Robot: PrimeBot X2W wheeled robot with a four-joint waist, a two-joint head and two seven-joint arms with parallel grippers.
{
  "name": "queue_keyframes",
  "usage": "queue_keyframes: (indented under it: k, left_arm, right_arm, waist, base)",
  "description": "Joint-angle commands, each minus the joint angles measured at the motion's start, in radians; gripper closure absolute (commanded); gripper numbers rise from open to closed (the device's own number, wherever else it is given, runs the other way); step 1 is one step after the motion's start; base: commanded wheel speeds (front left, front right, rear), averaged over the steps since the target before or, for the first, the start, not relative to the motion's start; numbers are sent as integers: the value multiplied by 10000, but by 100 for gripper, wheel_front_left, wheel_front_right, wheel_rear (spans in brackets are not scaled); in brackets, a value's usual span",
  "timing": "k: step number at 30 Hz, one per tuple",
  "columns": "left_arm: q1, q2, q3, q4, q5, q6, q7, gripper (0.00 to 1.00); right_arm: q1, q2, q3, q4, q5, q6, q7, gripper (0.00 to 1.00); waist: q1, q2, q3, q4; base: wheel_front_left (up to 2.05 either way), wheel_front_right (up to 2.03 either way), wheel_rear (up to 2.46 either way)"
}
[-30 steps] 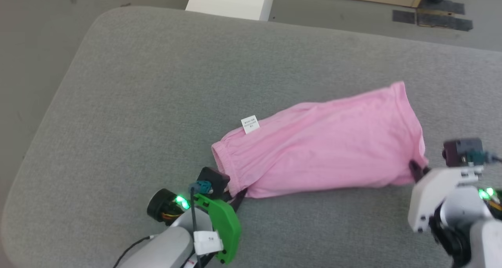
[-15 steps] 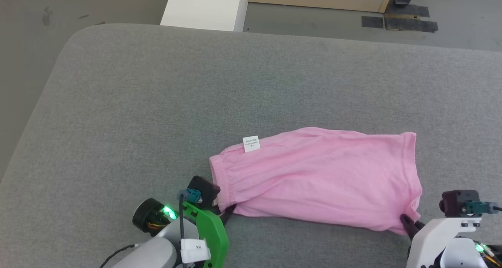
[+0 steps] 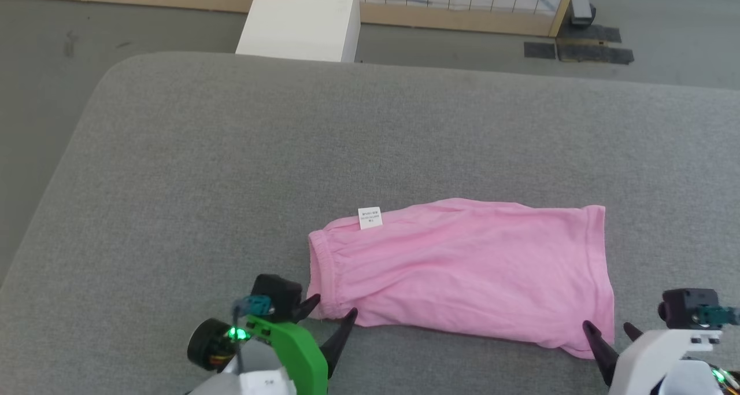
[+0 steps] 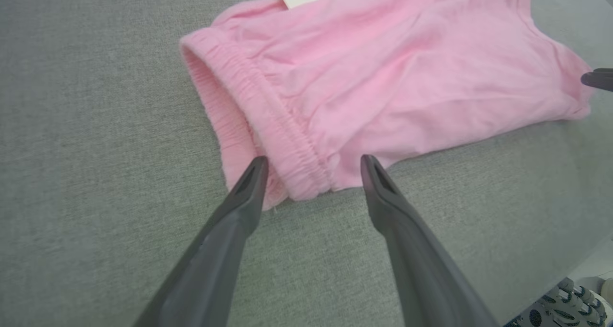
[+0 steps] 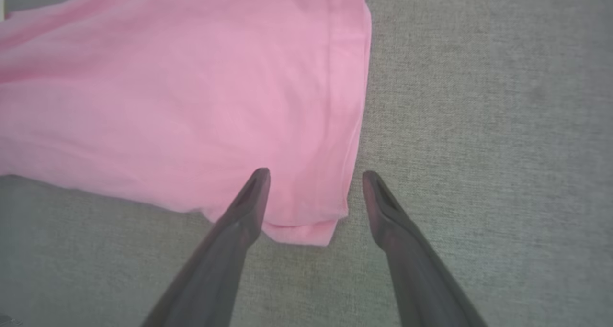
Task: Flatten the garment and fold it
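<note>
While the garment [image 3: 462, 268] lies on the cushion [image 3: 231, 152], the left pincer [image 3: 335, 303] and right pincer [image 3: 606, 324] gape at its near corners.

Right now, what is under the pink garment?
The garment lies on the grey cushioned surface, which shows all around it. What is directly beneath the cloth is covered.

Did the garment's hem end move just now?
Yes. The hem end of the garment swung toward the robot, away from the far edge of the grey cushion.

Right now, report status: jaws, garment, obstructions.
Left gripper, jaws open, at waistband corner. Right gripper, jaws open, at hem corner. Garment mostly flat on grey cushion, folded in half lengthwise.
</note>
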Motion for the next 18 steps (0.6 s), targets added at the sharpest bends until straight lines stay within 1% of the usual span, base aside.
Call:
queue_keyframes:
  k: [1, 5, 8, 10, 12, 15, 18]
  left_arm:
    - [551, 169, 372, -501, -303, 294, -548, 0]
    - [1063, 212, 976, -981, -356, 686, -1648, 0]
    - [1158, 97, 1372, -927, -201, 758, -2703, 0]
    - [1117, -49, 1645, -680, -55, 705, -3543, 0]
    - [975, -264, 1987, -370, 169, 618, -4063, 0]
    - [718, -773, 2760, -39, 741, 448, -4274, 0]
    - [645, -1410, 3807, -211, 1763, 228, -4284, 0]
  right_arm:
    - [304, 8, -178, -494, 191, -13, -189, 0]
    - [288, 8, -257, -1036, 237, -13, -530, 0]
    - [66, 8, -299, -1099, 254, -13, -890, 0]
    - [-150, 8, -307, -997, 215, -13, -1073, 0]
    - [-420, 8, -386, -782, 285, -13, -1214, 0]
    - [-893, 8, -576, -270, 521, -13, -1355, 0]
    - [-1361, 8, -704, 288, 605, -13, -1388, 0]
  waist:
    - [0, 0, -314, -30]
    - [0, 0, -443, -63]
    - [0, 0, -481, -68]
    - [0, 0, -498, -81]
    - [0, 0, -507, -86]
    - [0, 0, -507, -82]
    - [0, 0, -467, -104]
  base:
    - [0, 0, 0]
    - [0, 0, 0]
    - [0, 0, 0]
    - [0, 0, 0]
    - [0, 0, 0]
    - [0, 0, 0]
    - [0, 0, 0]
